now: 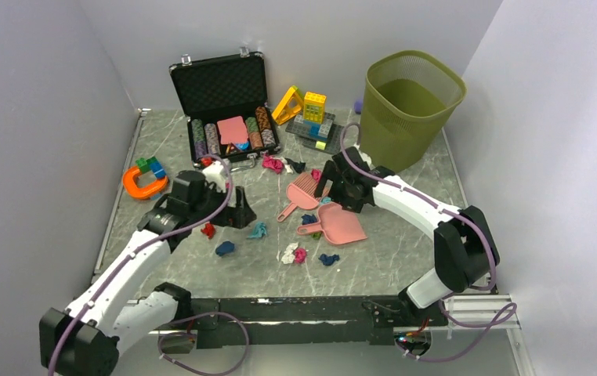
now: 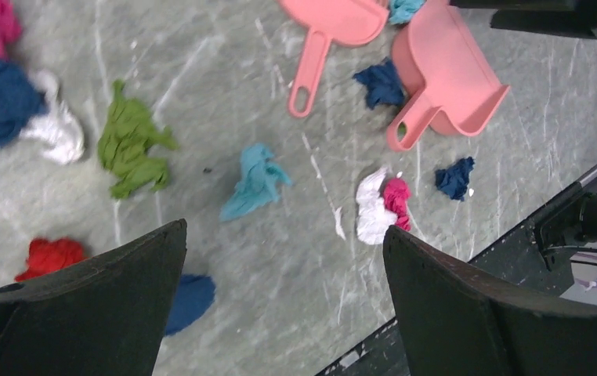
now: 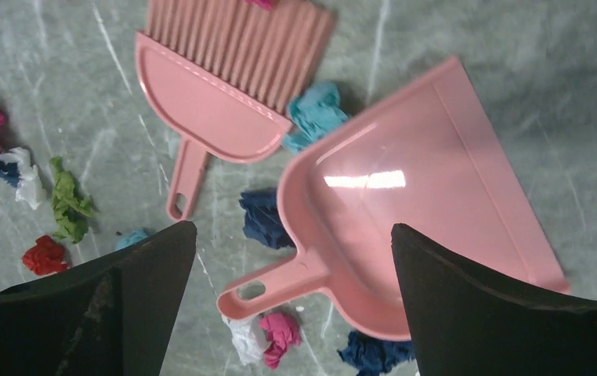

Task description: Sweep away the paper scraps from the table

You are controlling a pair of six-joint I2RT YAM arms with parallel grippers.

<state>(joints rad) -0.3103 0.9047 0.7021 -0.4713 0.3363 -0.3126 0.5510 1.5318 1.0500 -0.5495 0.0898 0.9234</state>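
Observation:
Paper scraps lie scattered over the table [image 1: 393, 254]: a red one [image 1: 208, 230], a teal one [image 1: 258, 230], a dark blue one [image 1: 225, 248], a white-and-pink pair [image 1: 294, 254]. A pink brush [image 1: 302, 192] and a pink dustpan [image 1: 341, 225] lie among them. My left gripper [image 2: 285, 229] hangs open over bare table, with the teal scrap [image 2: 255, 180] just ahead and a green scrap [image 2: 129, 145] further left. My right gripper [image 3: 293, 229] hangs open above the dustpan [image 3: 413, 204], its handle [image 3: 280, 283] below the fingers, untouched.
An olive mesh bin [image 1: 407, 106] stands at the back right. An open black case of poker chips [image 1: 225, 110] and building blocks [image 1: 311, 113] sit at the back. An orange horseshoe piece [image 1: 145, 186] lies at the left. Light walls enclose the sides.

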